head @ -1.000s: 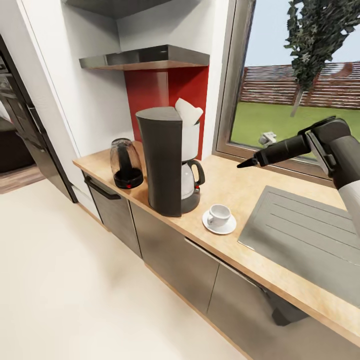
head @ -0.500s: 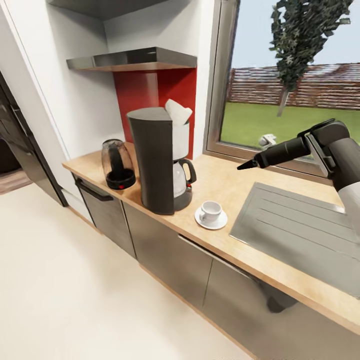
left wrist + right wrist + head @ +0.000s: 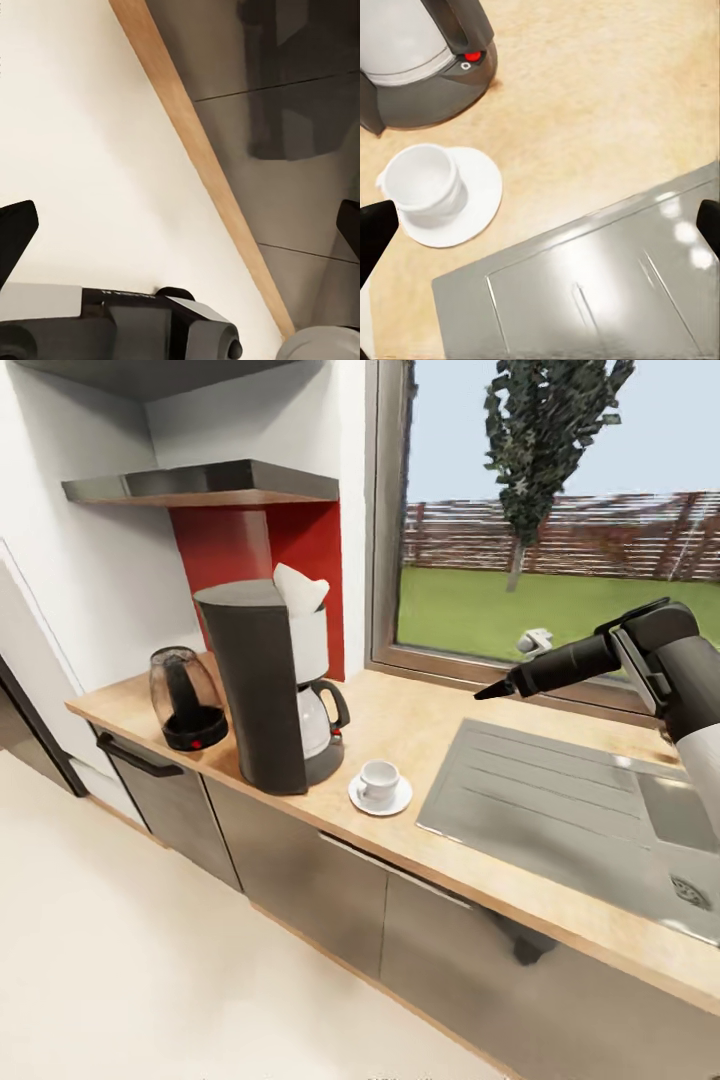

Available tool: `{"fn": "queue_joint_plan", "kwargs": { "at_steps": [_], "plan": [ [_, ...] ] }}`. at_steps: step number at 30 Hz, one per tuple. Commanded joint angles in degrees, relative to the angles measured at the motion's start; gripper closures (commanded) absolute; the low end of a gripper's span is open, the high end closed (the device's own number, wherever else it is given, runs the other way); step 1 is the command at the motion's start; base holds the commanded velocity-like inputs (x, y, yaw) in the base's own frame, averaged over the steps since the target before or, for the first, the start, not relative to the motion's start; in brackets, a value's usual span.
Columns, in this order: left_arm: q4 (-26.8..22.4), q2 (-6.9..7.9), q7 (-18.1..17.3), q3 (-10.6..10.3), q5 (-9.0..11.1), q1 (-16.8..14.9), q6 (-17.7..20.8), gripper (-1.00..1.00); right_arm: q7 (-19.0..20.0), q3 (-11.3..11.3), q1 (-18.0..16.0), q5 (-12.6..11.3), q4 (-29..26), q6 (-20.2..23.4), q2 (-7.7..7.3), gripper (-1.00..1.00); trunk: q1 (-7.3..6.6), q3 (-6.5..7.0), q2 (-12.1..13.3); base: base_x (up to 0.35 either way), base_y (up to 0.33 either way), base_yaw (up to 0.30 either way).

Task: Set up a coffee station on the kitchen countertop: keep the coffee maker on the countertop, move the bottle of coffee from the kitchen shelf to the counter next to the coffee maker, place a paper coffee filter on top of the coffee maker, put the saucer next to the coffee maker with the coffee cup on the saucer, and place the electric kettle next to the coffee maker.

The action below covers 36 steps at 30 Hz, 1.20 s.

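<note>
The coffee maker [image 3: 255, 695] stands on the kitchen countertop [image 3: 430, 725], and a white paper coffee filter [image 3: 298, 588] sticks up from its top. To its left stands the electric kettle [image 3: 185, 700]. Just right of its base, the saucer [image 3: 380, 797] holds the coffee cup [image 3: 378, 780]. My right gripper [image 3: 482, 693] hovers above the counter, right of the cup, near the window sill. Its wrist view has the cup [image 3: 424, 180], the saucer [image 3: 476, 199] and the coffee maker's base [image 3: 435, 82] below the gripper [image 3: 540, 225], which is open and empty. My left gripper [image 3: 180, 232] is open above the floor. The bottle of coffee is out of view.
A steel sink drainer [image 3: 560, 800] is set into the counter at the right, also seen from the right wrist [image 3: 585, 292]. A shelf [image 3: 200, 485] hangs above the coffee maker, and a window [image 3: 540, 510] lies behind the counter. Grey cabinet fronts [image 3: 300, 150] and pale floor [image 3: 130, 960] lie below.
The whole head view has shifted left as the camera turned right, bringing more of the sink into view. The objects on the counter have not moved.
</note>
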Motion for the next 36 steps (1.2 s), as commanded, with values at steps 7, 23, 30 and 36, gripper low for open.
{"fn": "queue_joint_plan", "kwargs": {
  "at_steps": [7, 23, 30, 36],
  "plan": [
    [0.02, -0.01, -0.22, 0.45, -0.35, -0.04, 0.28, -1.0, 0.28, 0.11, -0.07, 0.25, -0.07, 0.31, -0.04, -1.0, -0.01, 0.03, -0.03, -0.198, 0.159, -0.077],
    [0.02, -0.01, -0.22, 0.45, -0.35, -0.04, 0.27, -1.0, 0.08, 0.16, -0.07, 0.25, -0.04, 0.31, -0.02, -1.0, -0.01, 0.64, -0.03, -0.14, 0.071, -0.189],
    [0.02, -0.01, -0.22, 0.45, -0.35, -0.04, 0.28, -1.0, 0.05, 0.17, -0.07, 0.25, -0.07, 0.31, -0.03, -1.0, -0.01, 0.66, -0.03, -0.192, 0.086, -0.015],
    [0.02, -0.01, -0.22, 0.45, -0.35, -0.04, 0.27, -1.0, 0.06, 0.17, -0.07, 0.25, -0.04, 0.31, -0.03, -1.0, -0.01, 0.66, -0.03, -0.041, 0.022, -0.001]
  ]
}}
